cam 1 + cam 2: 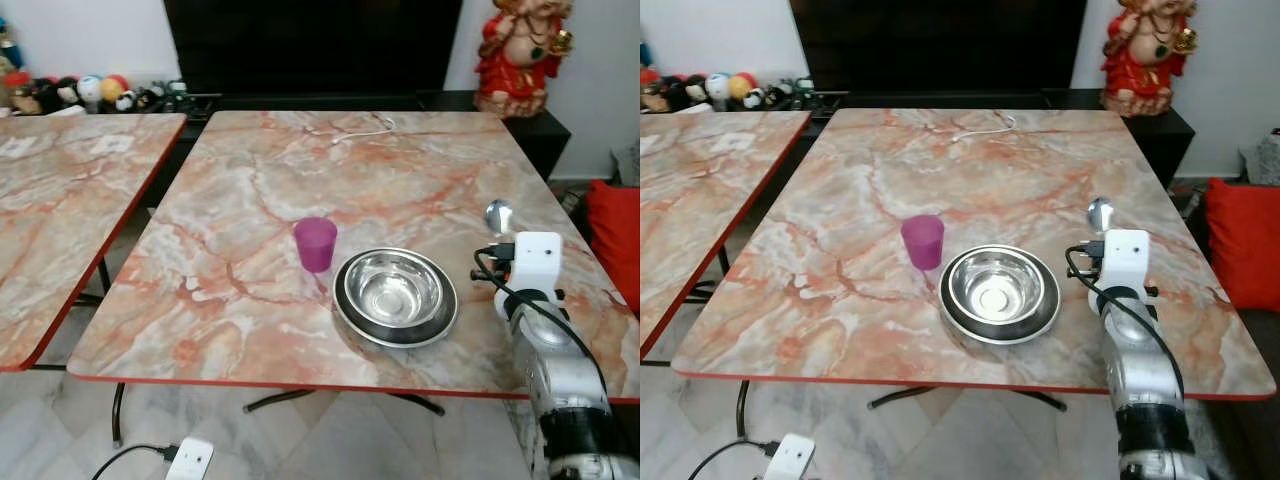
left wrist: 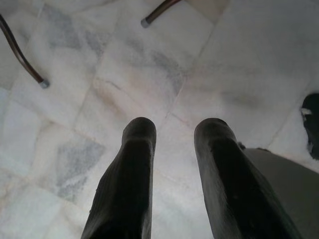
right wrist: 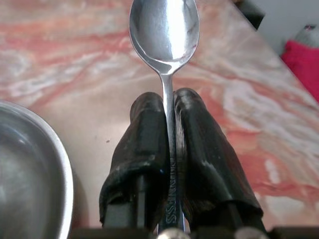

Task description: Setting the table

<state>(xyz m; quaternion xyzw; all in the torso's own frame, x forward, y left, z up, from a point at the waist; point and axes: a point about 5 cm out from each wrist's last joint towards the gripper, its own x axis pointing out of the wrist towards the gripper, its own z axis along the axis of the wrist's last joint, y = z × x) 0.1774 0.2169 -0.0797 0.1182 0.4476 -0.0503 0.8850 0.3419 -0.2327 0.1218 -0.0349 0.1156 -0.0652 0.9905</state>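
Observation:
A steel bowl [image 1: 396, 292] sits on a steel plate [image 1: 440, 325] near the front of the marble table [image 1: 300, 190]. Just left of it stands a purple cup [image 1: 316, 243]. My right gripper [image 3: 168, 107] is shut on a metal spoon [image 3: 165, 30], whose handle is pinched between the fingers [image 3: 199, 134] and whose bowl points forward. The spoon's bowl [image 1: 498, 214] shows above my right wrist, over the table to the right of the steel bowl. My left gripper [image 2: 174, 130] hangs open over the floor, nothing between its fingers.
A second marble table [image 1: 60, 200] stands to the left with a gap between. A black TV unit [image 1: 310, 50] and a red figurine [image 1: 520, 55] stand behind. A red cushion [image 1: 615, 235] lies at the right. A white cable [image 1: 365, 130] lies at the table's far end.

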